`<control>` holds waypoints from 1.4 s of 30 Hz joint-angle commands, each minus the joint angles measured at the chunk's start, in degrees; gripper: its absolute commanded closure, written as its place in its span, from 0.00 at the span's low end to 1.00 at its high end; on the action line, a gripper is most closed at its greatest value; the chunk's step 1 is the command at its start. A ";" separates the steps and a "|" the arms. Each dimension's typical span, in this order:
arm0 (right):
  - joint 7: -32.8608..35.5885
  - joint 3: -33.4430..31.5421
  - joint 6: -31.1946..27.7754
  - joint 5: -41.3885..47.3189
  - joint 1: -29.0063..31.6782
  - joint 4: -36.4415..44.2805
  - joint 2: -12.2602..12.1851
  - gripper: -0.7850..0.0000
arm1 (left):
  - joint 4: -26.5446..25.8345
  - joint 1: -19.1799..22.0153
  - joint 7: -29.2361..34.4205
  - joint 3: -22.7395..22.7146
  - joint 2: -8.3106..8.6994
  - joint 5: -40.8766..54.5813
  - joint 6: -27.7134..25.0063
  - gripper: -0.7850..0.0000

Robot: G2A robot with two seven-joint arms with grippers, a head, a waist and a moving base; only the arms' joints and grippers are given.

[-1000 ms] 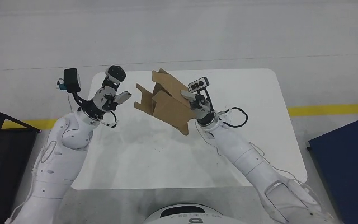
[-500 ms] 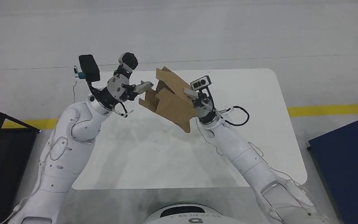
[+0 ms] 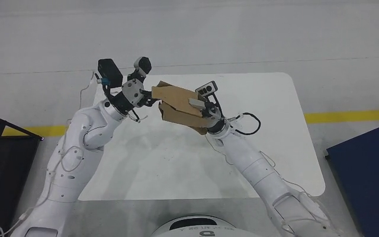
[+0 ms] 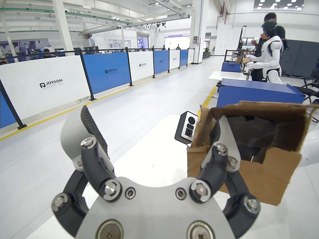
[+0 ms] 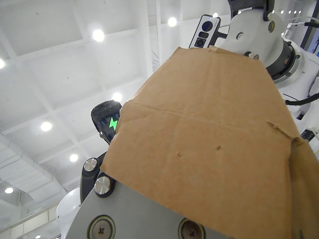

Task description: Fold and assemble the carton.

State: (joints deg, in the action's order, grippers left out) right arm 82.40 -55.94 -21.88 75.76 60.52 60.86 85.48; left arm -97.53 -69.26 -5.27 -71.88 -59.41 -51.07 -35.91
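Top view: carton (image 3: 177, 105) clamped in right gripper (image 3: 200, 111) jaws. Left gripper (image 3: 151, 99) jaws wide, one finger (image 4: 224, 135) inside. Step: squaring body; next, flaps likely need folding.

**A big, bright robotics test hall on a factory floor**

A white bench (image 3: 266, 130) stands on a smooth pale-grey floor (image 4: 159, 95) marked with a yellow line (image 3: 343, 116), as in a plant. A long run of blue and white partition panels (image 4: 107, 73) on black posts fences off a wide aisle. Beyond it are desks and screens. The white ceiling (image 5: 62, 58) is high, crossed by beams and pipes and dotted with round lamps (image 5: 98, 35). Farther down the hall a second white humanoid robot (image 4: 271, 55) stands at its own bench, behind blue cabinets (image 4: 259, 94). That suggests a row of similar workstations.
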 commanded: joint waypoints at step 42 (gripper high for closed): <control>2.09 -4.92 2.09 -4.16 1.91 0.18 2.92 1.00 | 0.49 -4.04 -0.33 -9.07 0.18 6.10 -7.95 0.00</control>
State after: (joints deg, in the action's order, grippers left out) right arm 84.34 -60.83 -19.94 71.70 62.47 61.08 88.32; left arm -97.02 -72.68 -5.78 -79.90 -59.33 -44.93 -44.29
